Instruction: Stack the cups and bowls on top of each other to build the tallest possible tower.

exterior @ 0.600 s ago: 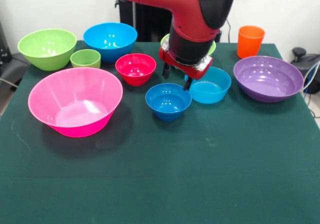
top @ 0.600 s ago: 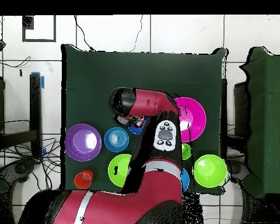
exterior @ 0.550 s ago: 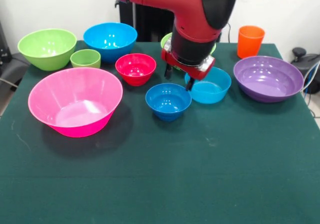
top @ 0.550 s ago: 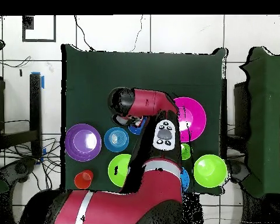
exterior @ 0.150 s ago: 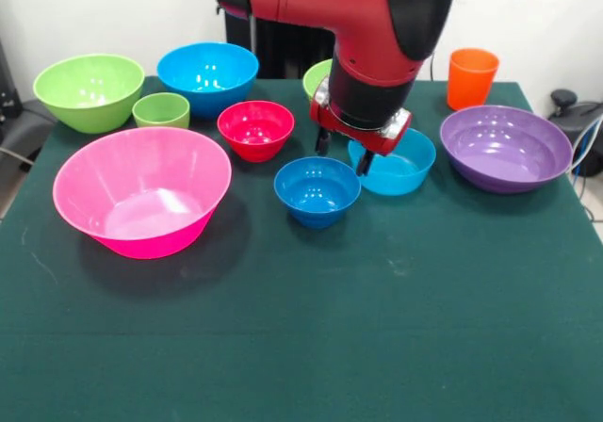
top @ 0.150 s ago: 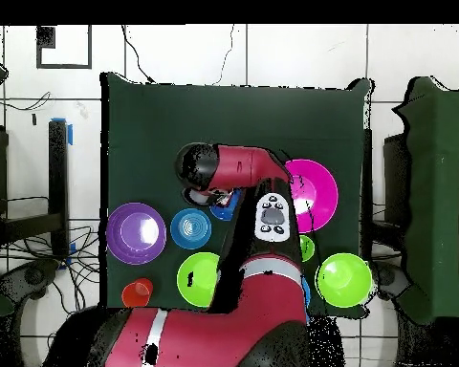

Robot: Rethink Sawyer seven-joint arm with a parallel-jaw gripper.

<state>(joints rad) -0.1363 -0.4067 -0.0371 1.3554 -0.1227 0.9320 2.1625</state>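
Note:
My gripper (exterior @ 0.150 s ago: 343, 154) hangs open with nothing between its fingers, just behind the gap between the small blue bowl (exterior @ 0.150 s ago: 317, 188) and the teal bowl (exterior @ 0.150 s ago: 400, 163). The red bowl (exterior @ 0.150 s ago: 255, 128) sits to its left, the huge pink bowl (exterior @ 0.150 s ago: 141, 189) further left. At the back stand a lime-green bowl (exterior @ 0.150 s ago: 89, 90), the lime-green cup (exterior @ 0.150 s ago: 161, 109), the large blue bowl (exterior @ 0.150 s ago: 207, 75) and the orange cup (exterior @ 0.150 s ago: 471, 77). The purple bowl (exterior @ 0.150 s ago: 507, 146) is at the right. A second lime-green bowl (exterior @ 0.150 s ago: 318, 75) peeks out behind the arm. In the overhead view the arm (top @ 0.150 s ago: 235, 172) covers the gripper.
All bowls and cups stand apart and upright on the green table cloth (exterior @ 0.150 s ago: 311, 337). The overhead view shows the purple bowl (top @ 0.150 s ago: 136, 232), teal bowl (top @ 0.150 s ago: 190, 227) and pink bowl (top @ 0.150 s ago: 315, 191) around the arm.
The gripper has drifted a little to the right in the front view, toward the teal bowl. No bowl or cup has moved.

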